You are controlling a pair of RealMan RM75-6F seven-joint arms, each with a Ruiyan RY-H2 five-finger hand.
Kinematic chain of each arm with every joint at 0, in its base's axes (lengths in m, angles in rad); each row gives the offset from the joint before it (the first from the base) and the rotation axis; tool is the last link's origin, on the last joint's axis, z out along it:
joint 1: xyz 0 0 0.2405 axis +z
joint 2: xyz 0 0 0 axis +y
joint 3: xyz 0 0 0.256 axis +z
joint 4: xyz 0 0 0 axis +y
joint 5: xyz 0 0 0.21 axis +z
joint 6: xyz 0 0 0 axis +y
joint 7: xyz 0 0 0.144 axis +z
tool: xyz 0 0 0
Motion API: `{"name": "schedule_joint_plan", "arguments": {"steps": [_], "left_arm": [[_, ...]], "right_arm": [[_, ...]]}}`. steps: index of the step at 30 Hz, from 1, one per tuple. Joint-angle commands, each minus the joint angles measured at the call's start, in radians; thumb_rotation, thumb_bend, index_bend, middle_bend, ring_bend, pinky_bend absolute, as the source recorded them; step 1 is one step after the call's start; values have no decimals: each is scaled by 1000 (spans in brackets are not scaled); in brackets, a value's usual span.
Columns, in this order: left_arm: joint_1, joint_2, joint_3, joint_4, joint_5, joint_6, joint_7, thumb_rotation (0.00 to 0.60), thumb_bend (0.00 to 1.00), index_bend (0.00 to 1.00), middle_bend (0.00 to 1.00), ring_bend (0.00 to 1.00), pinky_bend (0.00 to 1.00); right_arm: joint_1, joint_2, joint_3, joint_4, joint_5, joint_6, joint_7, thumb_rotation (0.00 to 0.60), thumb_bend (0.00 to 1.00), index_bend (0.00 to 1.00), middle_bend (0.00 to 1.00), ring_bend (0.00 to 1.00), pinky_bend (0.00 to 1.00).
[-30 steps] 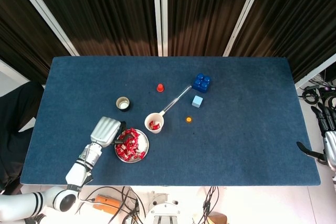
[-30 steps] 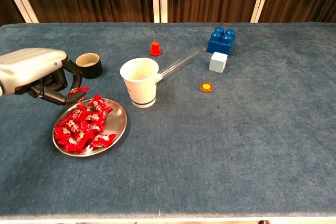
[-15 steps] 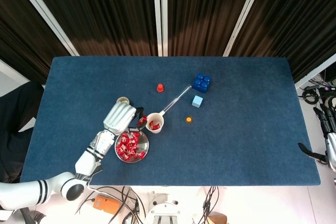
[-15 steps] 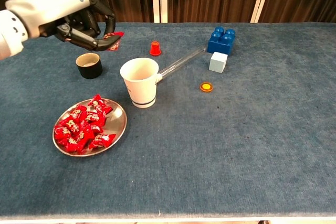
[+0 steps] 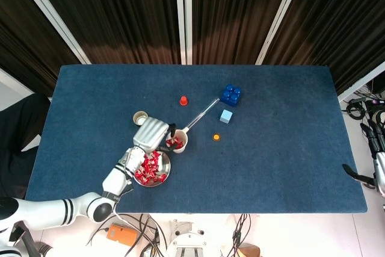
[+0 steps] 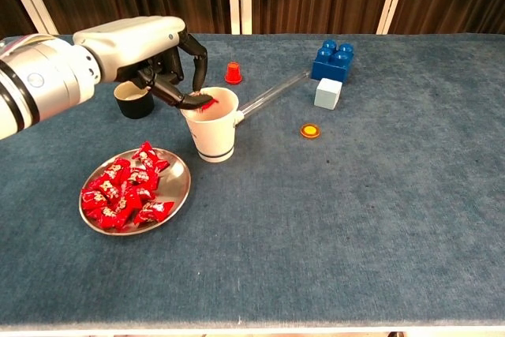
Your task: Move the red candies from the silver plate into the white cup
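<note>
The white cup stands near the table's middle-left. My left hand hovers at its left rim and pinches one red candy just over the cup's mouth. Red shows inside the cup in the head view. The silver plate lies in front-left of the cup with several red candies heaped on it. My right hand hangs off the table's right edge, fingers apart, holding nothing.
A small dark cup stands behind my left hand. Further back are a red cone, a clear tube touching the white cup, a blue brick, a pale cube and an orange disc.
My left hand rose from the plate with a candy, swung right and came down to the cup's rim. The right hand stayed put.
</note>
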Motion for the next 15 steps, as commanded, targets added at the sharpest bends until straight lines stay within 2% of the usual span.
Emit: {"name": "schedule_joint_plan", "arguments": {"steps": [1, 7, 13, 15], "left_arm": [[9, -1, 5, -6, 20, 24, -20, 472, 126, 350, 947, 924, 861], [95, 50, 46, -63, 147, 174, -120, 485, 149, 319, 946, 924, 861], [215, 105, 138, -59, 258, 320, -207, 484, 186, 354, 946, 923, 862], [239, 104, 166, -40, 279, 335, -219, 483, 195, 374, 946, 923, 862]], "right_arm": [[1, 0, 1, 0, 1, -2, -1, 600, 330, 0, 34, 0, 0], [5, 0, 5, 2, 0, -4, 4, 600, 330, 0, 33, 0, 0], [7, -4, 4, 11, -5, -4, 11, 600, 330, 0, 34, 0, 0], [5, -6, 2, 13, -9, 0, 13, 600, 331, 0, 33, 0, 0]]}}
